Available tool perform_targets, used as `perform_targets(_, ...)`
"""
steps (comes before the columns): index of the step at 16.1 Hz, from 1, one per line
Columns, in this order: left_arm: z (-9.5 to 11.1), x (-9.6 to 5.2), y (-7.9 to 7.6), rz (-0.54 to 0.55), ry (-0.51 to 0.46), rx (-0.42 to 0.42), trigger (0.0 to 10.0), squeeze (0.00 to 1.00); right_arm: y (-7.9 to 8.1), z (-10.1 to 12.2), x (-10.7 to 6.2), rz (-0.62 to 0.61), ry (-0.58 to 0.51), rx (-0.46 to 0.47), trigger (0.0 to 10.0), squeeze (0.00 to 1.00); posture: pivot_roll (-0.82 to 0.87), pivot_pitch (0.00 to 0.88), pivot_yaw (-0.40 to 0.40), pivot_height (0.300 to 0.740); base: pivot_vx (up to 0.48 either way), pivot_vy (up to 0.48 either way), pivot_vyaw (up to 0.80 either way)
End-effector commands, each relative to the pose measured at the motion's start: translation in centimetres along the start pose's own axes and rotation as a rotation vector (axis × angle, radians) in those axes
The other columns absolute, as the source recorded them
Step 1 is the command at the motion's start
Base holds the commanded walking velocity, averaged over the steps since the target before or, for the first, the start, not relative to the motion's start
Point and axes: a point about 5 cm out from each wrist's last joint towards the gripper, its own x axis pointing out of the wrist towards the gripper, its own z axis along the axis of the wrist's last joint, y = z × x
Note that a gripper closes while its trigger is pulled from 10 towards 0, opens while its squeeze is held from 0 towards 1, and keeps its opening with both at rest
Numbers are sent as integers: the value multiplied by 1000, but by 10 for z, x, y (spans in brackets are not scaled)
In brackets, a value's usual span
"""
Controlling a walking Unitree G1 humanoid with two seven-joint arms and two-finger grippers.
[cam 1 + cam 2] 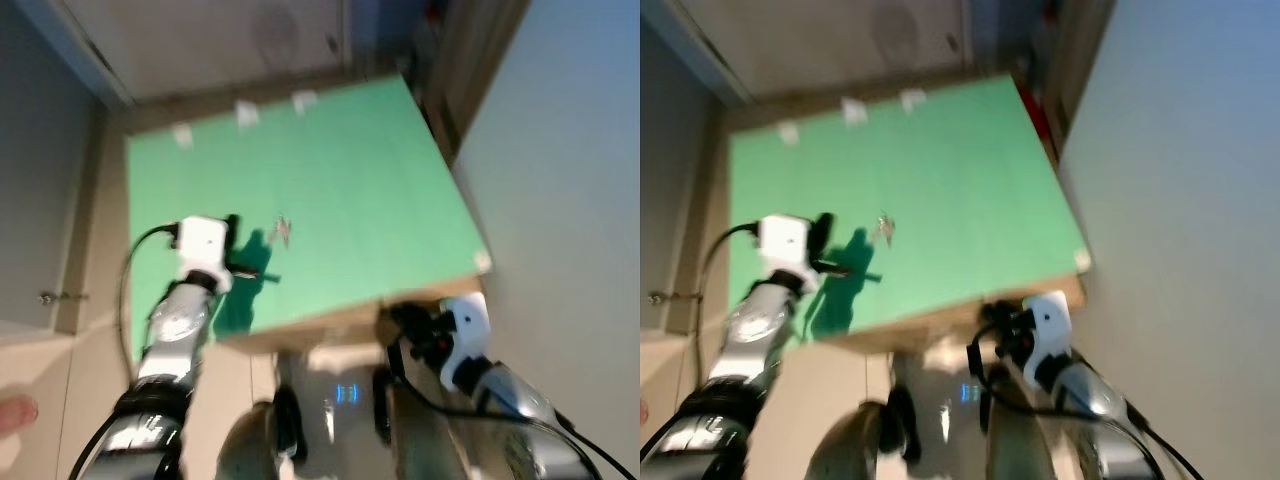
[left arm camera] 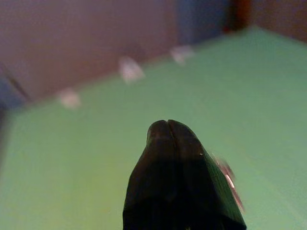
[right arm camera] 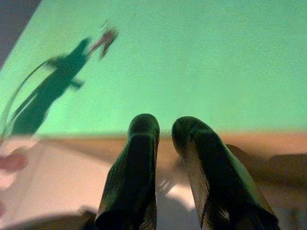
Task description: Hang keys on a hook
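A small bunch of keys [image 1: 283,231] lies on the green tabletop [image 1: 380,190], near its middle. The left claw [image 2: 168,132], fingers pressed together, hovers just beside it. The right claw [image 3: 164,129] hangs slightly parted off the tabletop's near edge. The keys look light, hard and slippery; the ring likely offers the best hold.

— Item one?
— Bench [image 1: 330,180], green top, wooden edge along the near side.
— Anything on it?
— Three small pale tabs [image 1: 245,113] in a row near the far edge; too blurred to identify.
— Surroundings?
— Pale wall [image 1: 570,170] on the right, light door panel [image 1: 210,40] beyond the far edge, beige floor [image 1: 100,280] on the left.
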Motion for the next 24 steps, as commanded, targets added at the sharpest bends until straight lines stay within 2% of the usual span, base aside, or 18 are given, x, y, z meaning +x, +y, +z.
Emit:
perform_targets(1, 6, -13, 2, 44, -21, 31, 10000, 0, 2, -7, 8, -9, 13, -13, 10000, 0, -125, 84, 82, 740, 0, 0, 0)
perform_targets(2, 8, -17, 1, 44, -34, 42, 10000, 0, 3, -6, 11, -8, 9, -18, 10000, 0, -125, 84, 82, 740, 0, 0, 0)
perform_targets(4, 14, -45, -18, 60, -65, 9, 10000, 0, 4, 5, 31, -20, -40, -35, 10000, 0, -72, 36, 57, 740, 0, 0, 0)
perform_targets(7, 22, -56, -30, 102, -90, 25, 10000, 0, -1, 27, 44, -101, -156, -87, 10000, 0, -46, 8, 40, 740, 0, 0, 0)
perform_targets(8, 19, -61, -29, 129, -75, 44, 10000, 0, -7, 38, 44, -150, -218, -68, 10000, 0, -46, 3, 38, 740, 0, 0, 0)
perform_targets(9, 13, -68, -28, 144, -17, 55, 10000, 690, -9, 44, 45, -156, -265, -56, 10000, 1000, -54, 0, 35, 740, 0, 0, 0)
perform_targets(10, 11, -70, -30, 127, 11, 53, 10000, 1000, -8, 44, 47, -150, -272, -58, 10000, 1000, -56, 0, 33, 740, 0, 0, 0)
perform_targets(11, 10, -66, -31, 95, 3, 36, 10000, 1000, -9, 44, 49, -172, -269, -59, 10000, 1000, -65, 2, 39, 740, 0, 0, 0)
perform_targets(13, 2, -62, -28, 121, 55, -11, 10000, 1000, -9, 44, 49, -182, -278, -56, 10000, 1000, -80, 9, 49, 740, 0, 0, 0)
perform_targets(16, -7, -62, -31, 76, 122, 26, 10000, 1000, -9, 45, 50, -194, -298, -64, 10000, 1000, -103, 23, 68, 740, 0, 0, 0)
perform_targets(18, -7, -61, -32, 71, 116, 24, 10000, 1000, -9, 44, 49, -200, -301, -61, 10000, 1000, -106, 23, 69, 740, 0, 0, 0)
perform_targets(21, -6, -60, -31, 82, 100, -29, 10000, 1000, -6, 41, 49, -192, -301, -74, 10000, 1000, -108, 24, 69, 740, 0, 0, 0)
perform_targets(24, -4, -62, -34, 48, 83, -18, 10000, 1000, -6, 41, 49, -190, -305, -79, 10000, 1000, -112, 26, 73, 740, 0, 0, 0)
